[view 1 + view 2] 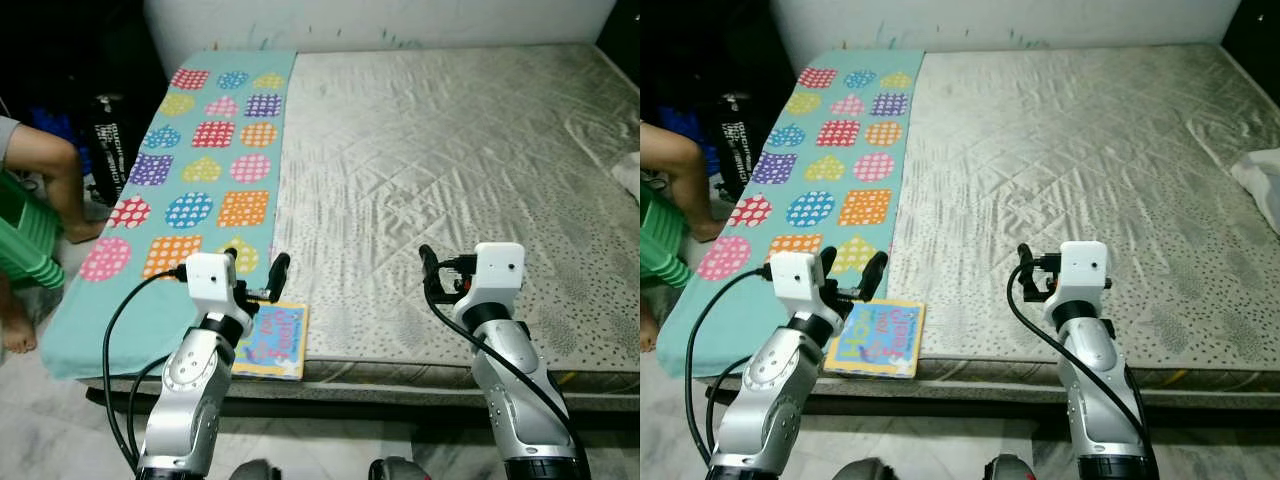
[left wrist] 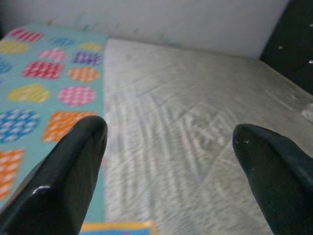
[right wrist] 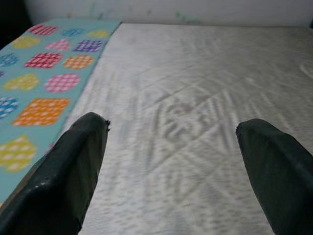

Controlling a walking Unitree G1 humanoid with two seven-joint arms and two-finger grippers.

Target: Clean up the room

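A colourful picture book (image 1: 272, 340) lies flat at the front edge of the grey mattress (image 1: 450, 150), beside the teal mat's corner. My left gripper (image 1: 256, 266) hovers open high above the book's far edge, with nothing between its fingers. The book's top edge peeks in below the fingers in the left wrist view (image 2: 117, 227). My right gripper (image 3: 171, 127) is open and empty too, held over the bare mattress near the front edge, well right of the book.
A teal mat (image 1: 210, 150) printed with dotted hearts and squares covers the mattress's left strip. A person's limb (image 1: 50, 170) and a green ribbed object (image 1: 20, 240) are at the left. A black bag (image 1: 110, 140) stands by the bed. White cloth (image 1: 630, 175) lies at the right edge.
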